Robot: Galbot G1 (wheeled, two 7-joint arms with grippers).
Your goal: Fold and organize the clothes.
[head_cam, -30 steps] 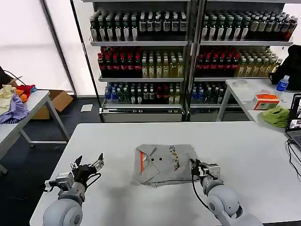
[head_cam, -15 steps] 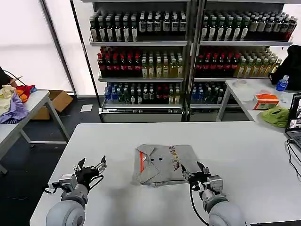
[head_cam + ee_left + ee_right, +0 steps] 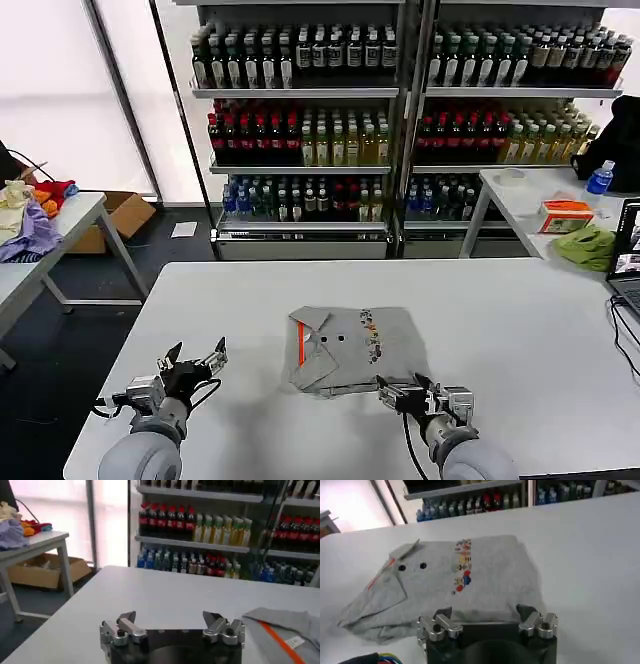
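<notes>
A folded light grey collared shirt (image 3: 352,348) with an orange-red stripe, buttons and a multicoloured print lies at the middle of the white table (image 3: 520,320). My right gripper (image 3: 408,392) stands open just in front of the shirt's near edge, holding nothing; in the right wrist view the shirt (image 3: 460,577) lies directly ahead of that gripper (image 3: 485,616). My left gripper (image 3: 192,355) is open and empty over bare table to the shirt's left. In the left wrist view this gripper (image 3: 170,621) faces open tabletop, with the shirt's corner (image 3: 285,630) off to one side.
Shelves of bottles (image 3: 400,110) stand behind the table. A side table at the left (image 3: 60,225) carries lavender, red and orange fabrics (image 3: 30,225). Another table at the right (image 3: 520,195) holds a lime-green cloth (image 3: 588,246), an orange box and a bottle. A laptop edge (image 3: 628,262) sits at far right.
My right gripper has drawn back from the shirt's near right corner toward the table's front and now stands open, its fingertips at the cloth's near edge. The left gripper has barely shifted.
</notes>
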